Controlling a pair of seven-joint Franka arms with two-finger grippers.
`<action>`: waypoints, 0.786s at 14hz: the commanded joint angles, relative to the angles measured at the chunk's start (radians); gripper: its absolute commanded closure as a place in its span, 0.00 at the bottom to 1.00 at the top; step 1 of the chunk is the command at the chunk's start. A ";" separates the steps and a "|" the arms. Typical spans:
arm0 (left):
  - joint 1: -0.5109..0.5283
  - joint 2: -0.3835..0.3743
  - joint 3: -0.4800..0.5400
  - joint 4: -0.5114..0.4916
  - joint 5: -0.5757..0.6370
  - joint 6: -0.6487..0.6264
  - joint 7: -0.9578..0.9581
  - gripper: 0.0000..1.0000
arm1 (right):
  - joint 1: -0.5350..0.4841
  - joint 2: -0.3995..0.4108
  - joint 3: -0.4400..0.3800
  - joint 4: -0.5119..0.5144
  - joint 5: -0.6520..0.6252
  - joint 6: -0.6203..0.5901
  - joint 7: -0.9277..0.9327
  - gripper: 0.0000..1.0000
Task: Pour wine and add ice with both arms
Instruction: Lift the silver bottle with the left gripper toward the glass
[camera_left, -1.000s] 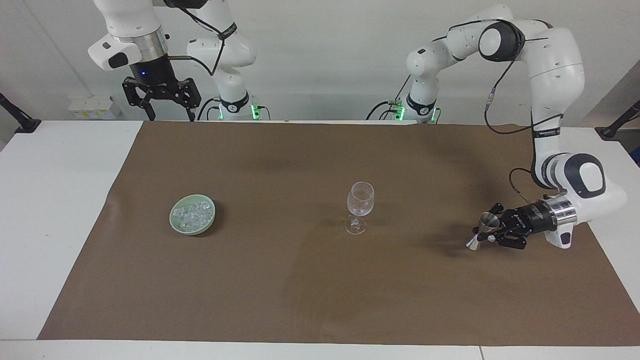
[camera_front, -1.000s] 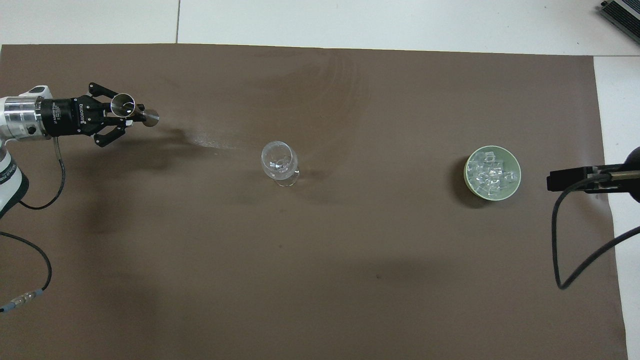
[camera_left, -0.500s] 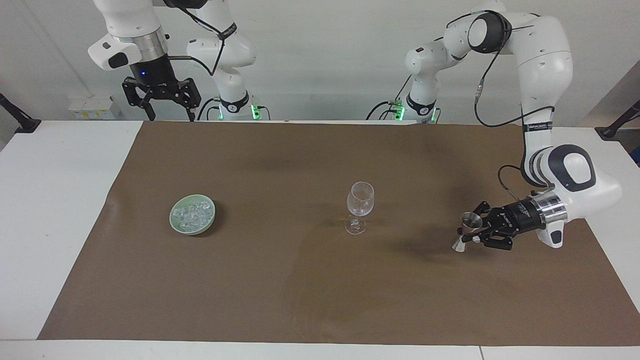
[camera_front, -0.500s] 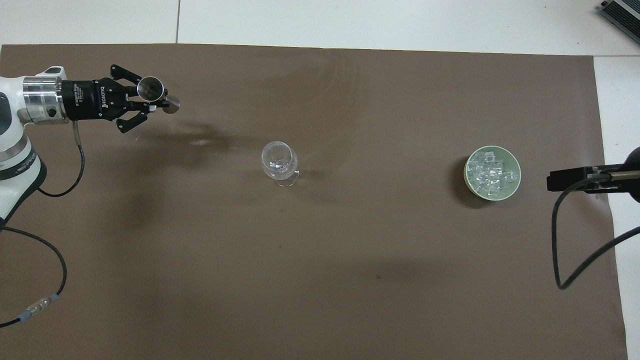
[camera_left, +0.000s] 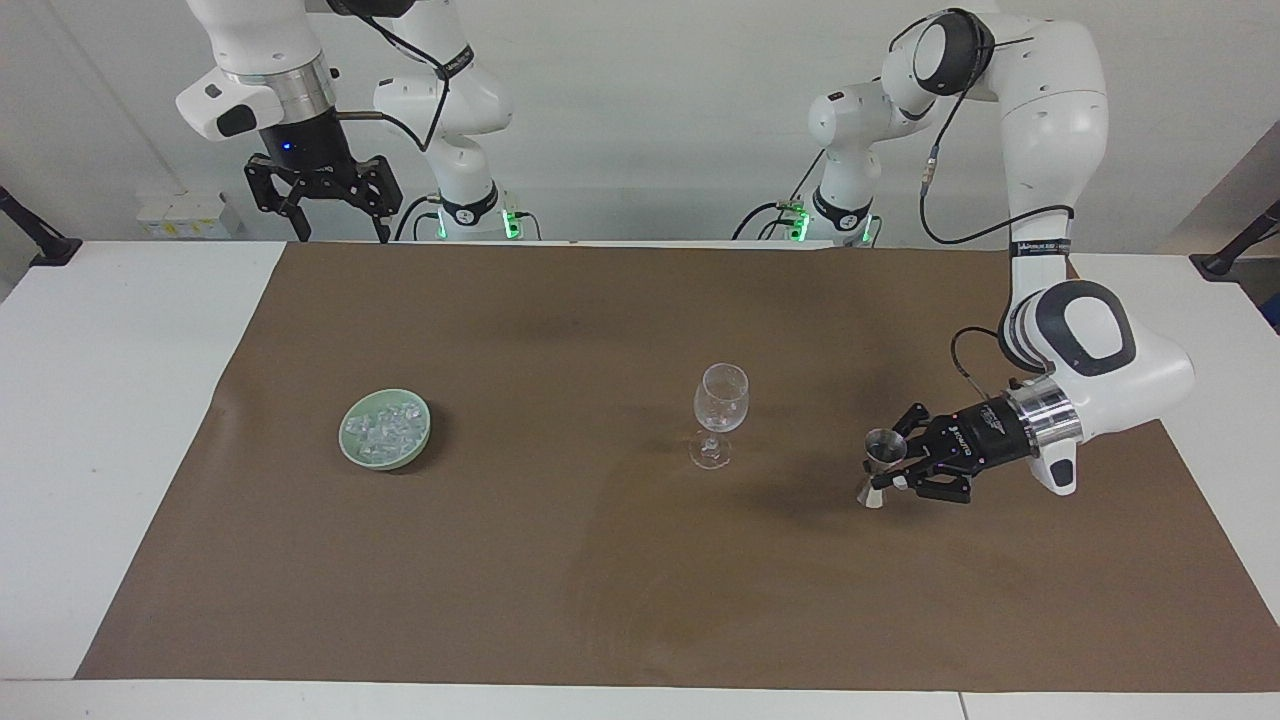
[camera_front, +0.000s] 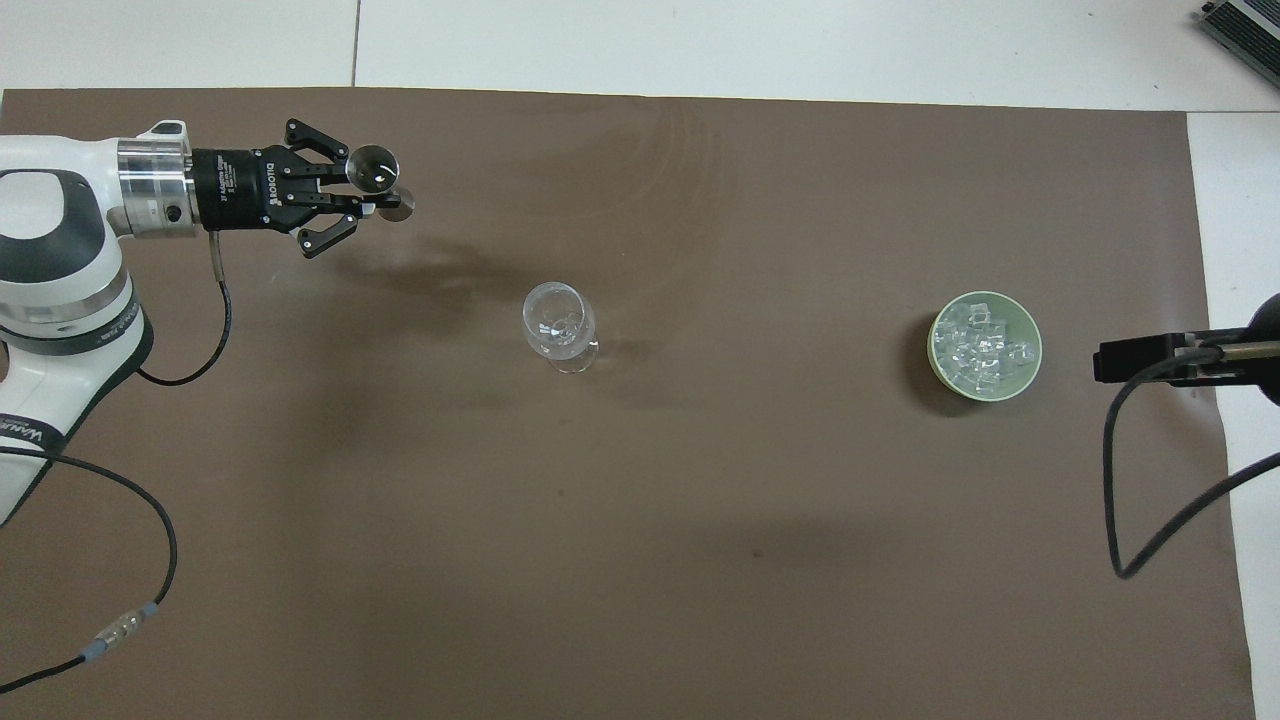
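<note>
A clear wine glass stands upright near the middle of the brown mat. My left gripper is shut on a small silver jigger and holds it raised over the mat, beside the glass toward the left arm's end. The ice, a heap of small clear cubes, fills a pale green bowl toward the right arm's end. My right gripper waits open, raised over the mat toward the right arm's end.
A brown mat covers most of the white table. A black cable and a black mount show at the right arm's end in the overhead view.
My left gripper has carried the jigger toward the wine glass and a little farther from the robots. The right arm, glass and bowl have not moved.
</note>
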 joint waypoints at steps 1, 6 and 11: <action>-0.041 -0.061 0.017 -0.068 -0.026 0.046 -0.015 1.00 | 0.000 -0.022 0.008 -0.027 -0.019 0.023 0.024 0.00; -0.055 -0.125 0.017 -0.145 -0.026 0.077 -0.004 1.00 | -0.002 -0.022 0.008 -0.027 -0.019 0.023 0.024 0.00; -0.091 -0.185 0.017 -0.212 -0.026 0.155 -0.006 1.00 | -0.002 -0.022 0.008 -0.027 -0.019 0.023 0.024 0.00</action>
